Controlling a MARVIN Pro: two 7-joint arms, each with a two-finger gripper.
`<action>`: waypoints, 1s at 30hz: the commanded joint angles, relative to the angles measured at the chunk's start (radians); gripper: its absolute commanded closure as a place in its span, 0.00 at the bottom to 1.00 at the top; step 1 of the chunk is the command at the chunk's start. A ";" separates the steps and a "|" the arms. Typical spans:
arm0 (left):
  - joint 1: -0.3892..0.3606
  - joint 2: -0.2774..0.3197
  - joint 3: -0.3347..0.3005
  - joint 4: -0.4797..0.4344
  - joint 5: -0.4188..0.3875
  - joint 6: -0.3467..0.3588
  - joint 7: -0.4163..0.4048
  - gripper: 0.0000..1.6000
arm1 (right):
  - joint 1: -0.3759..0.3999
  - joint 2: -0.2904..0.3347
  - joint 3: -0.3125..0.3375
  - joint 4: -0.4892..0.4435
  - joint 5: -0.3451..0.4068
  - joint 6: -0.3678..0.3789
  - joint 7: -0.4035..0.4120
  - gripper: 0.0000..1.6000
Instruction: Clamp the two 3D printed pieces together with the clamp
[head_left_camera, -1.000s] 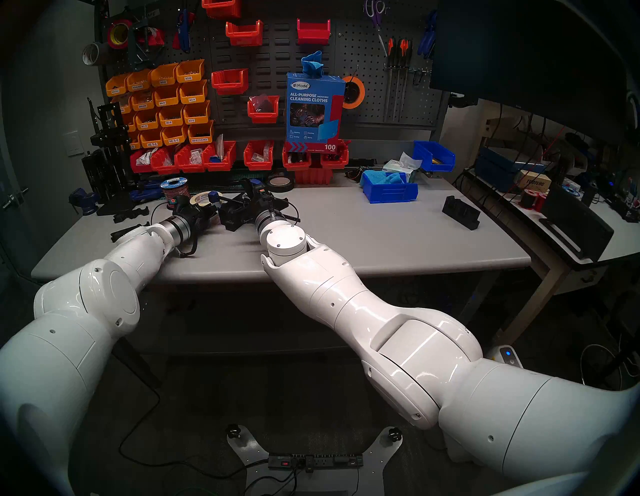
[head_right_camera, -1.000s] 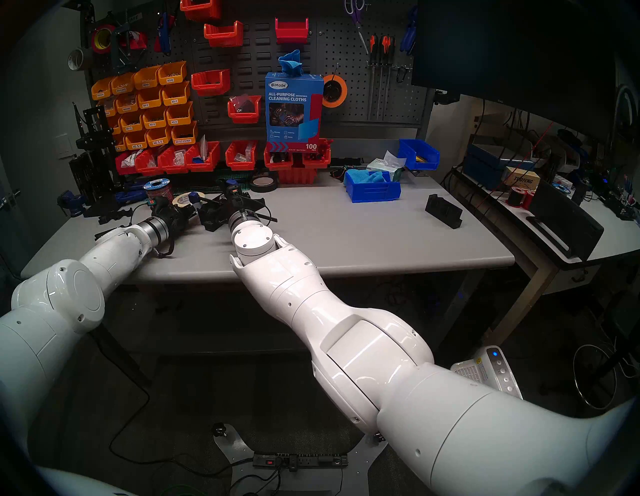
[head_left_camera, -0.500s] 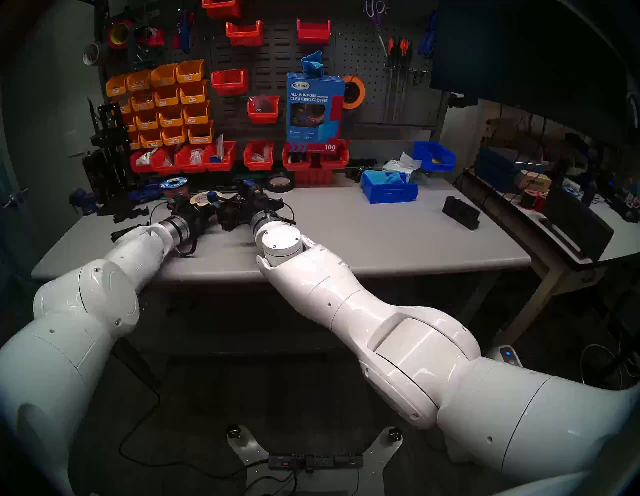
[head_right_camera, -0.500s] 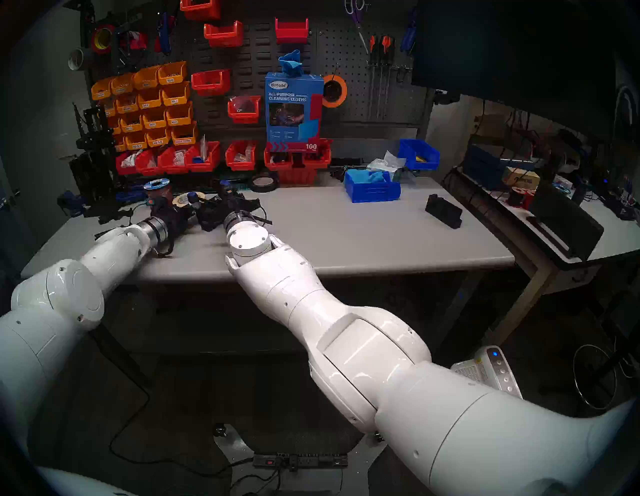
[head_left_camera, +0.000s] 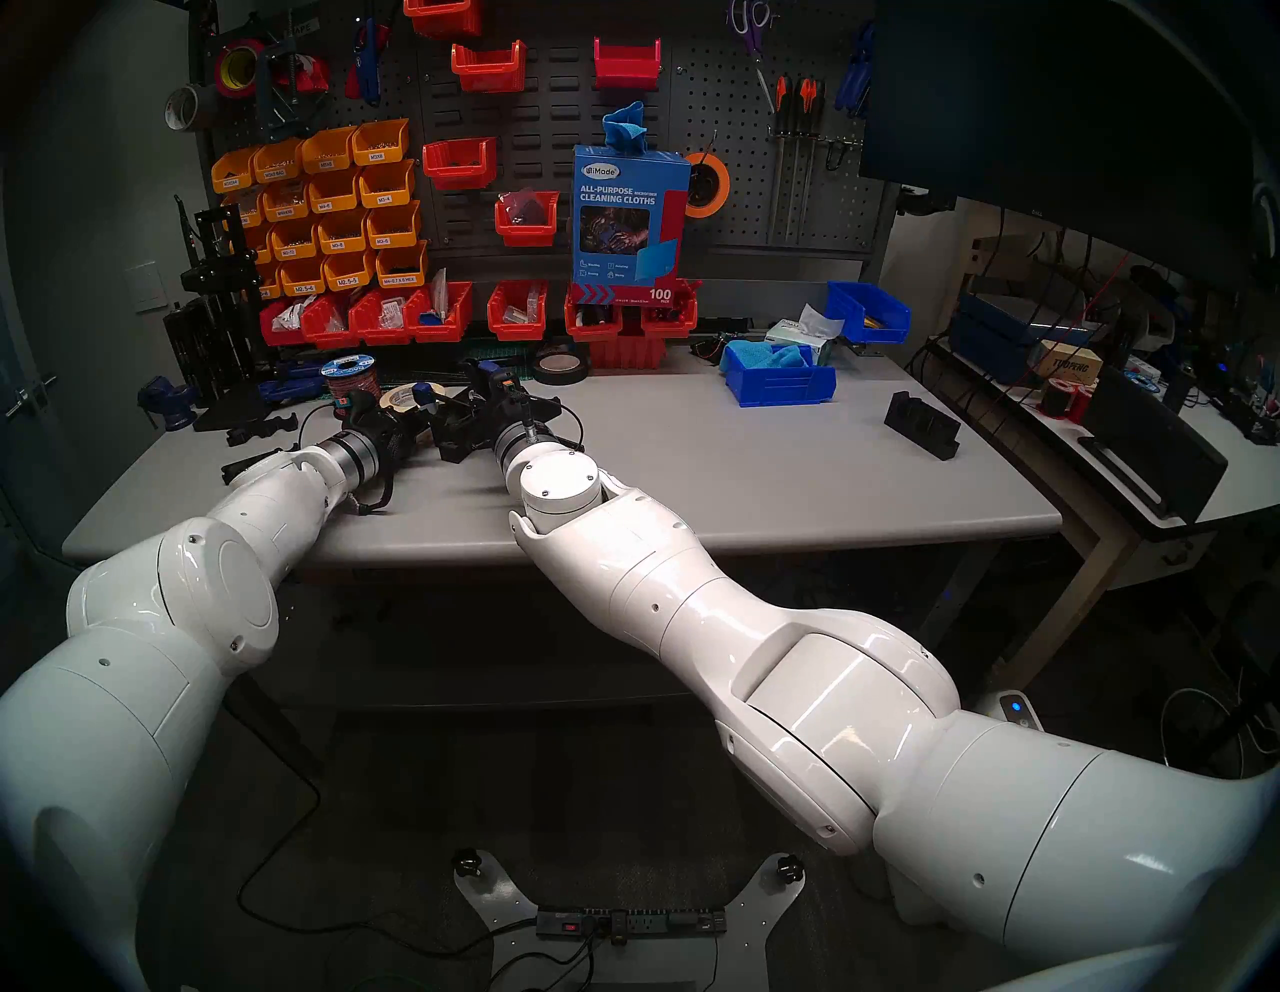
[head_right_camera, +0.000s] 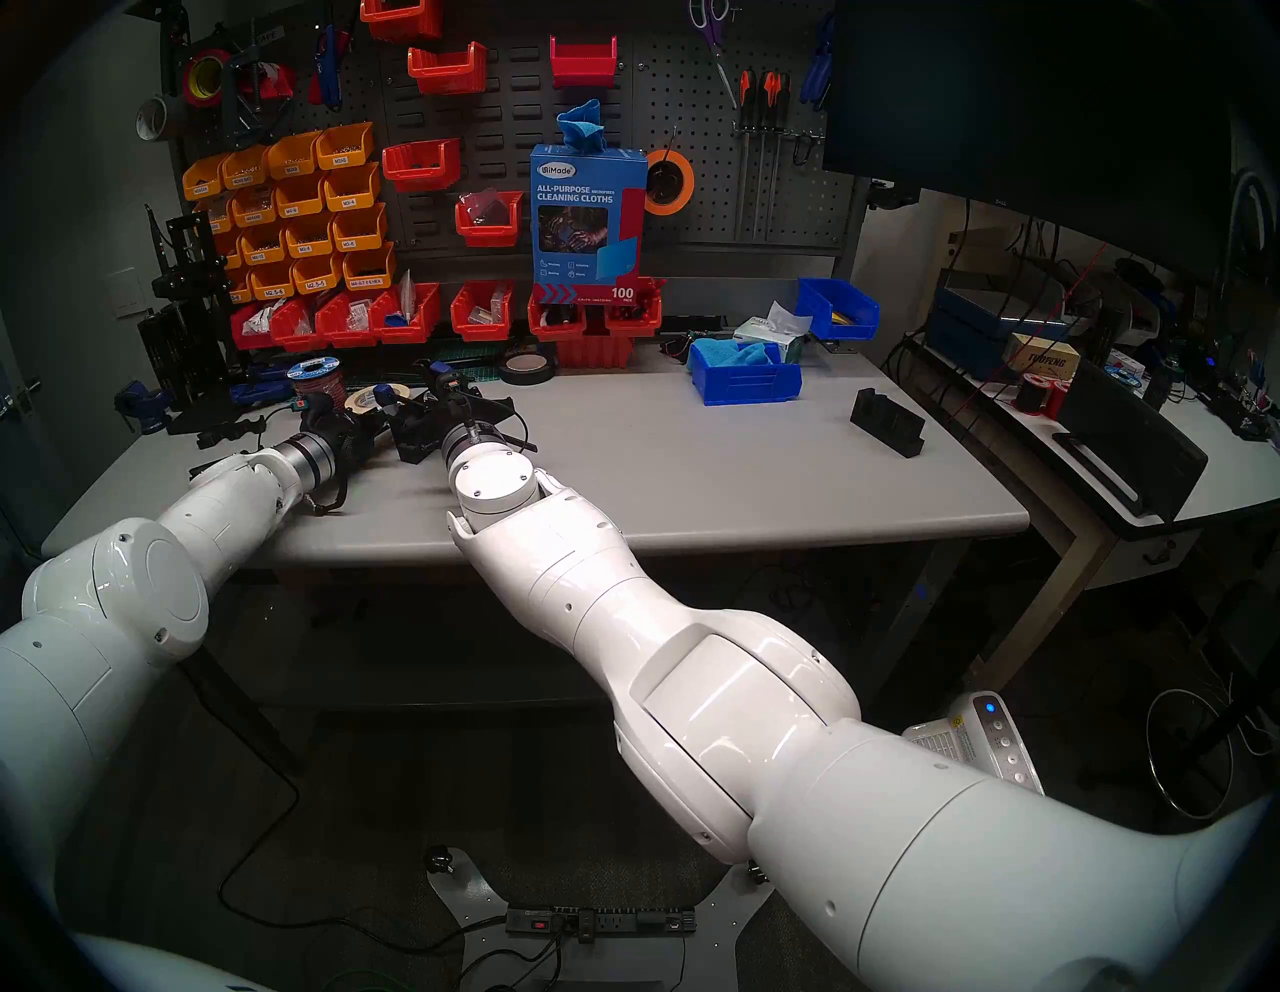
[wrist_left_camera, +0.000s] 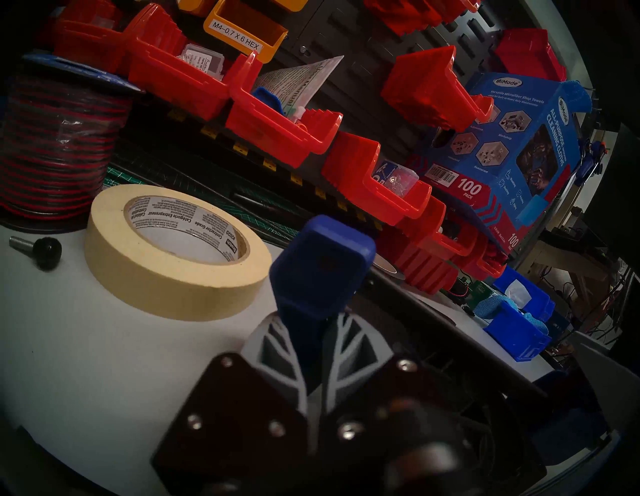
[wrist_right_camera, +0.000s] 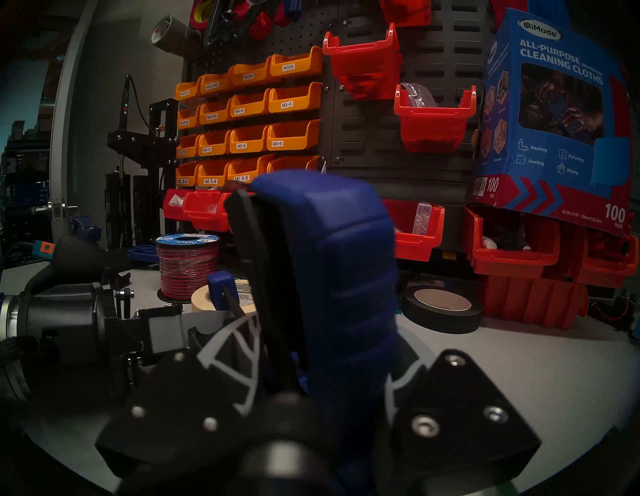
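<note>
Two white robot arms reach across a grey workbench (head_left_camera: 762, 471) toward its back left part, where both hold one bar clamp (head_left_camera: 493, 379) over two black 3D printed pieces (head_left_camera: 458, 433).

Seen from the left wrist, the left gripper (wrist_left_camera: 313, 350) has its grey fingers pressed together on the narrow blue neck of the clamp's fixed jaw (wrist_left_camera: 322, 263). Seen from the right wrist, the right gripper (wrist_right_camera: 317, 360) is closed around the clamp's blue sliding body (wrist_right_camera: 329, 263) and the black trigger (wrist_right_camera: 256, 277) beside it. The head views show the printed pieces on the bench between the two wrists, just under the clamp. Whether the clamp's jaws already touch them cannot be told.

The step in hand looks like squeezing the trigger to draw the sliding body toward the fixed jaw. To do it well, the left gripper should likely hold its end steady and level, while the right squeezes in short strokes, keeping the bar square to the pieces so they do not twist apart.

Room is tight behind: a roll of masking tape (wrist_left_camera: 173, 249) lies just beside the fixed jaw, a spool of red and black wire (wrist_left_camera: 55, 149) stands near it, and red parts bins (head_left_camera: 443, 315) line the back wall. The bench to the right is far more open, and its front edge is well apart from the work.
</note>
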 joint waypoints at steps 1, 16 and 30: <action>-0.008 -0.041 0.006 0.002 0.000 0.004 -0.043 1.00 | 0.020 -0.066 -0.021 -0.015 0.006 -0.004 0.042 1.00; -0.009 -0.048 0.011 0.002 -0.006 0.004 -0.039 1.00 | 0.027 -0.067 -0.032 0.006 0.028 -0.018 0.048 1.00; -0.009 -0.047 0.015 0.002 -0.012 0.004 -0.036 1.00 | 0.039 -0.059 -0.035 0.015 0.056 -0.038 0.075 1.00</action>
